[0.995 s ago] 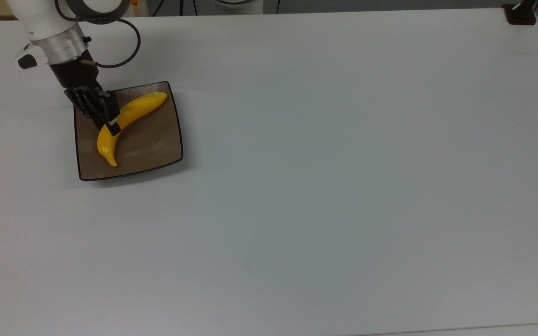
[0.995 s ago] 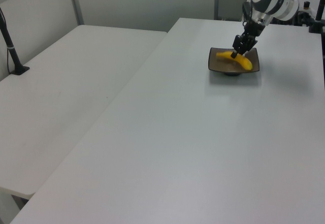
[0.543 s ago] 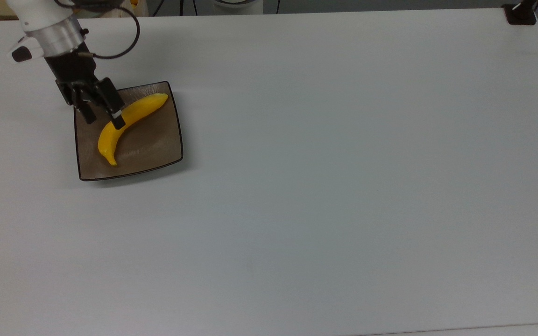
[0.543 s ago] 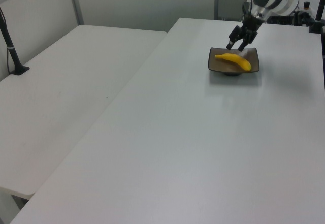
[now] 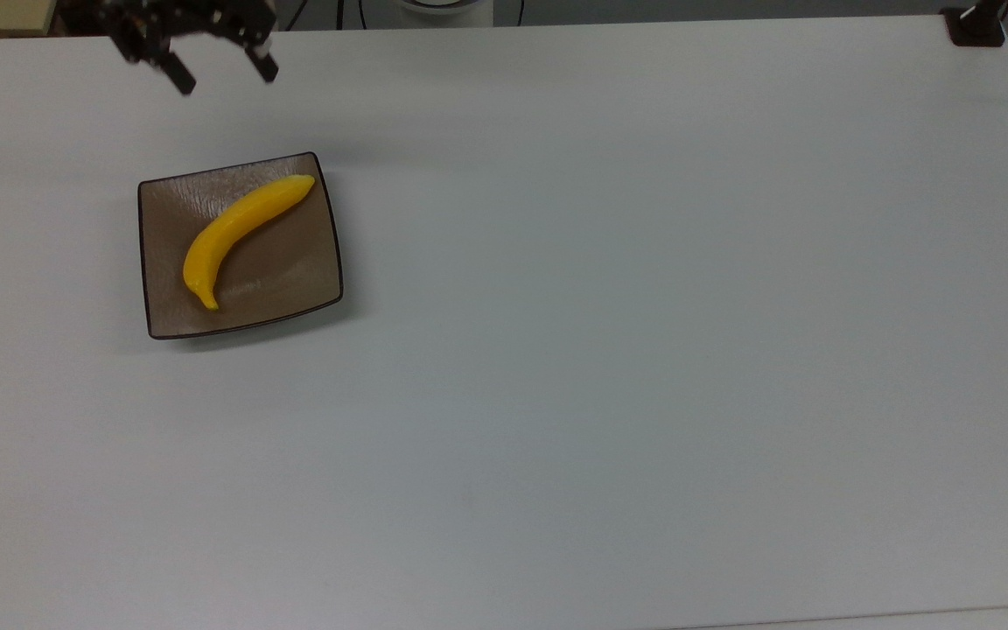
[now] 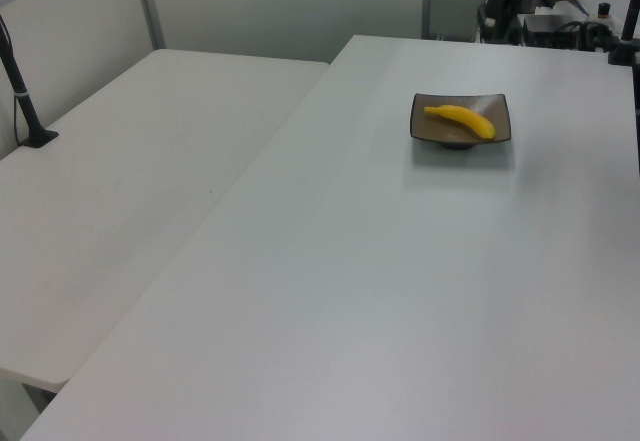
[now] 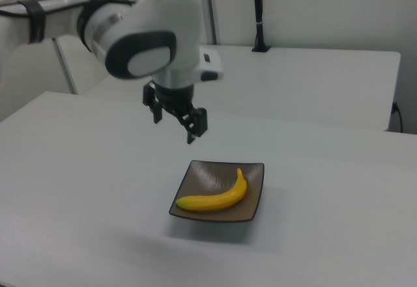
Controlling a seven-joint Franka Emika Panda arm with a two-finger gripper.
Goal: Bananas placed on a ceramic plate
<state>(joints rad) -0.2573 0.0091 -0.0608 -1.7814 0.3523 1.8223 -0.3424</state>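
Banana (image 5: 241, 232) flat on the ceramic plate (image 5: 294, 280), tool (image 7: 174, 123) above, fingers spread, empty.

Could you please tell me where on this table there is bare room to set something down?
Nearly everywhere: the white table is bare from the square brown ceramic plate across to the top view's right and bottom edges. Only the plate is taken, by the yellow banana. The open hand hangs above the strip beyond it.
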